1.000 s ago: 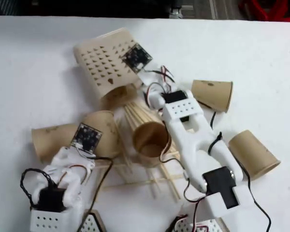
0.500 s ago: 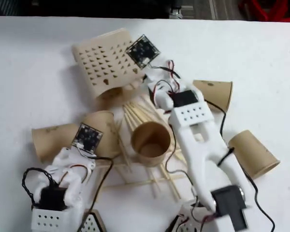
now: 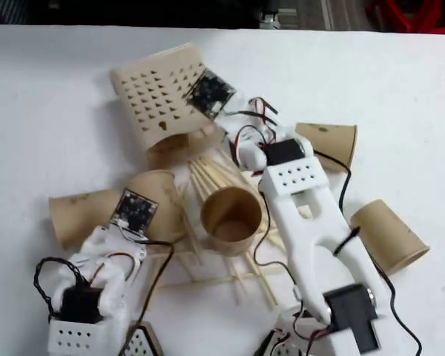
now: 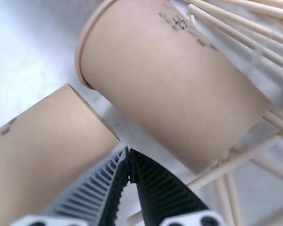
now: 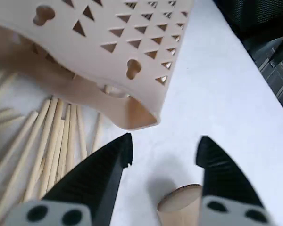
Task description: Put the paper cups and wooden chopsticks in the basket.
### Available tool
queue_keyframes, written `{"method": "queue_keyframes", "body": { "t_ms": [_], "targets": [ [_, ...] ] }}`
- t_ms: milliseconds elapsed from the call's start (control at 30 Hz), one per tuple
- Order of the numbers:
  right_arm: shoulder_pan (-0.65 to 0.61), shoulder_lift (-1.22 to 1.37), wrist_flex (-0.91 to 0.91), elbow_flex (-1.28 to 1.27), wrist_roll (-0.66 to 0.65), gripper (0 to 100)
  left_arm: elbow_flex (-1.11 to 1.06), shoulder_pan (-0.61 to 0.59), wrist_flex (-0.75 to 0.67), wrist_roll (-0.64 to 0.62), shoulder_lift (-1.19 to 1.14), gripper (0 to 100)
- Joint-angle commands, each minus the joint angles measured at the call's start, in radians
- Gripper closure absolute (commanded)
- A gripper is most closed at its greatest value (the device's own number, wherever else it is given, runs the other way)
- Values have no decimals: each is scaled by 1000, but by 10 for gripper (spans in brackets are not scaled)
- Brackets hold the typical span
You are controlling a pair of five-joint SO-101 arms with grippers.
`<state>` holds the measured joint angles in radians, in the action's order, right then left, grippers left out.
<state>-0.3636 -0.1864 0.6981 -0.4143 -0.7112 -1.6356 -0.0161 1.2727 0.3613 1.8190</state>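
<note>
The perforated basket [image 3: 154,95] lies tipped on its side, with chopsticks at its mouth. My right gripper [image 3: 221,124] is by the basket's near corner; the right wrist view shows it open [image 5: 164,143], empty, just short of the basket [image 5: 108,42]. Wooden chopsticks [image 3: 237,256] lie scattered around an upright cup [image 3: 231,215]. My left gripper [image 4: 130,157] is shut on nothing, its tips between two lying cups [image 4: 174,89] [image 4: 37,150]. Seen from above, those cups [image 3: 73,216] [image 3: 163,199] flank the left gripper [image 3: 127,222].
Two more cups lie on their sides on the right [image 3: 328,144] [image 3: 389,236], close beside the right arm. Chopsticks [image 5: 52,141] fan out under the basket's rim. The white table [image 3: 52,111] is open on the left and at the back.
The right arm has swung so its lower part lies nearer the front edge; its wrist shifted toward the basket and a little to the front. The left arm has not moved.
</note>
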Motion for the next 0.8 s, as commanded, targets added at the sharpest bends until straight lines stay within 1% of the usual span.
{"method": "queue_keyframes", "body": {
  "t_ms": [0, 67, 367, 433, 533, 700, 767],
  "targets": [
    [-30, 68, -5, 37, -100, 640, 9, -10, -23, 9, 5, 976],
    [-48, 105, -38, 35, -147, 640, 9, -10, -23, 9, 5, 976],
    [-59, 285, -371, 35, -149, 649, 9, -10, -20, 9, 5, 976],
    [-59, 318, -443, 35, -149, 694, 9, -10, -20, 9, 5, 976],
    [-61, 341, -515, 35, -149, 806, 9, -10, -20, 9, 5, 976],
    [-65, 326, -565, 38, -150, 984, 9, -10, -20, 9, 5, 976],
    [-56, 298, -558, 37, -147, 972, 9, -10, -20, 9, 5, 976]
  ]
}}
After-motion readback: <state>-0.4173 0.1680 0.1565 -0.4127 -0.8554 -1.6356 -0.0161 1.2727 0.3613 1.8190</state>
